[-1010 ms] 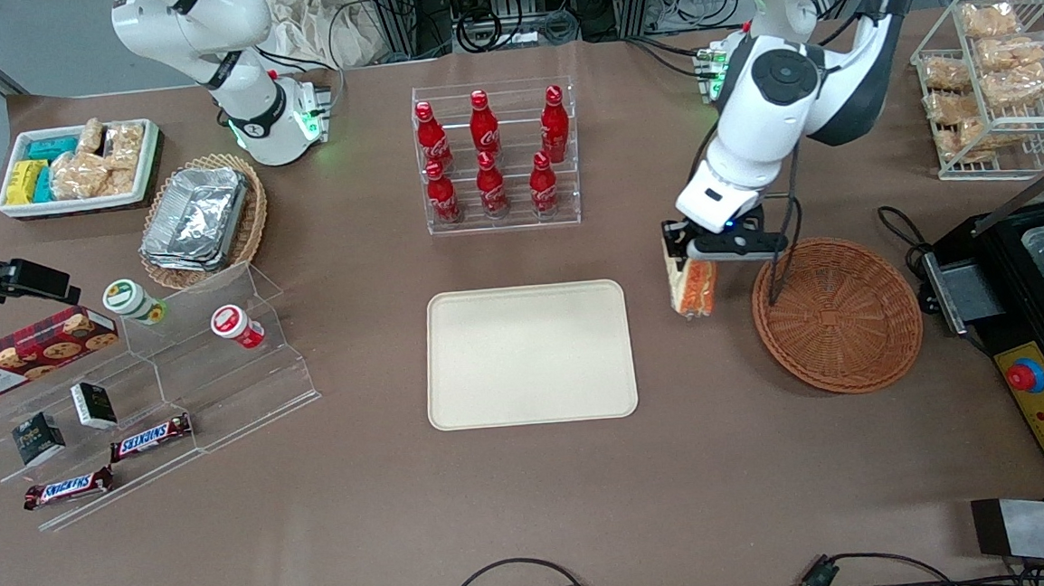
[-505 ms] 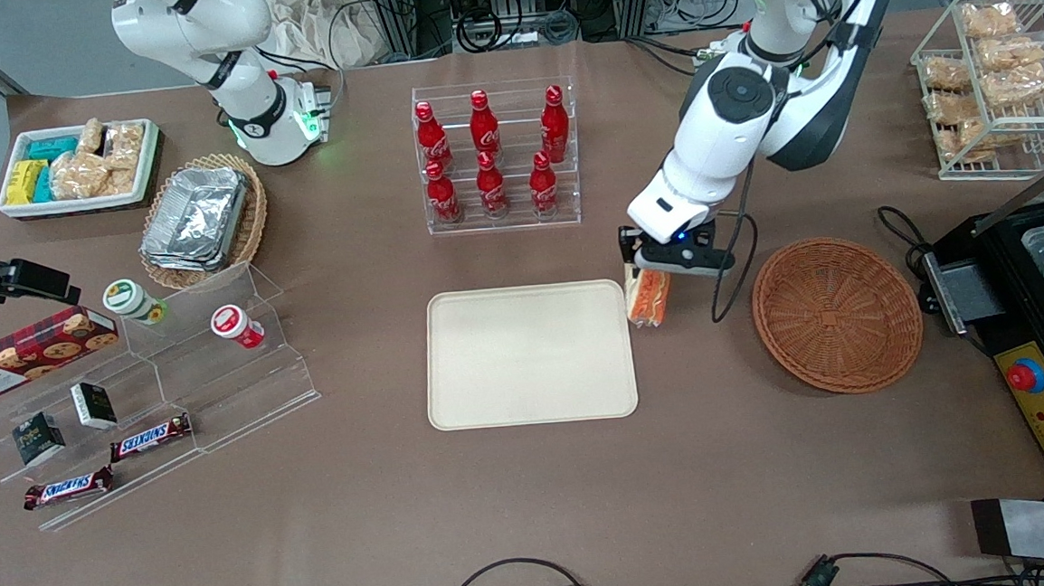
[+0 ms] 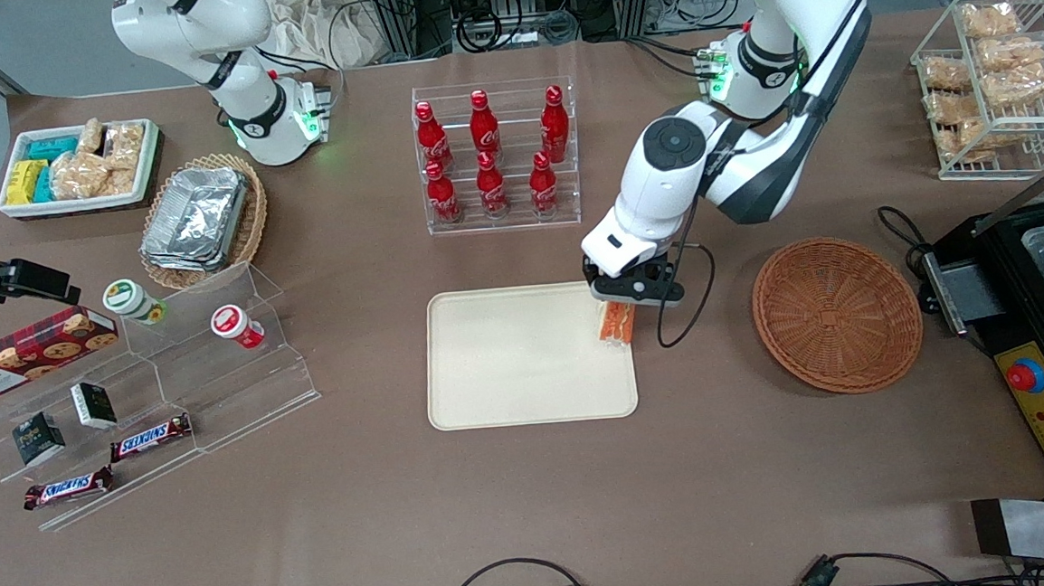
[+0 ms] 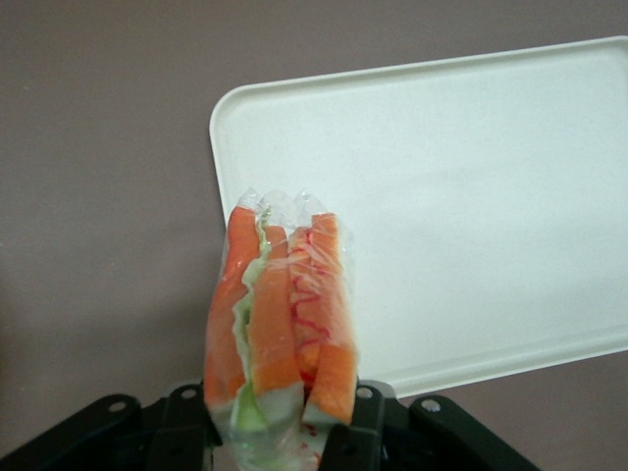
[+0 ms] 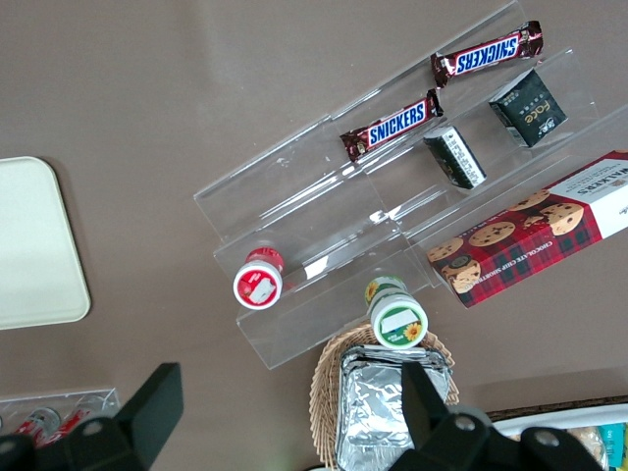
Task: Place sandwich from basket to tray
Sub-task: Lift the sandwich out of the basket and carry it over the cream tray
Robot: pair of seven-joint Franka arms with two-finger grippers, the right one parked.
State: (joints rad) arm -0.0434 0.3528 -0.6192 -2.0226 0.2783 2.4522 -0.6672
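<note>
- The gripper (image 3: 628,294) hung above the tray's (image 3: 508,366) edge at the working arm's end, its black fingers (image 4: 368,422) closed on a plastic-wrapped sandwich (image 3: 617,322).
- The sandwich, orange and green filling on show in the wrist view (image 4: 280,343), dangled over the tray's corner farthest from the front camera.
- The round wicker basket (image 3: 837,314) sat on the brown table (image 3: 535,501), well apart from the tray, toward the working arm's end.
- A rack of red bottles (image 3: 491,154) stood farther from the camera than the tray.
</note>
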